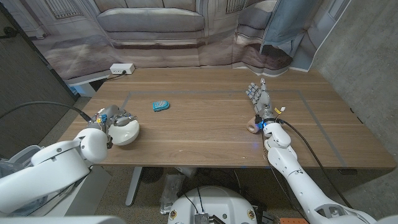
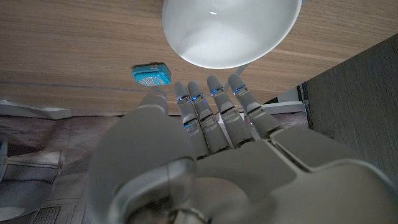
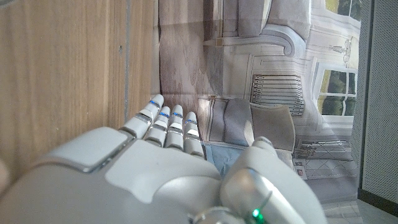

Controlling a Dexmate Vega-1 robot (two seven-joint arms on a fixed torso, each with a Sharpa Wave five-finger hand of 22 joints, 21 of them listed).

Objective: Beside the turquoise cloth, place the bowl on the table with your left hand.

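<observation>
No text, label, brand, number or sign can be read on anything here. The turquoise cloth [image 2: 152,75] bears a fine pale pattern, perhaps dots, but it is too small to make out as lettering.

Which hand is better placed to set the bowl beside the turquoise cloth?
The left hand: it is already close to the white bowl near the turquoise cloth. The right hand stands far across the table.
</observation>
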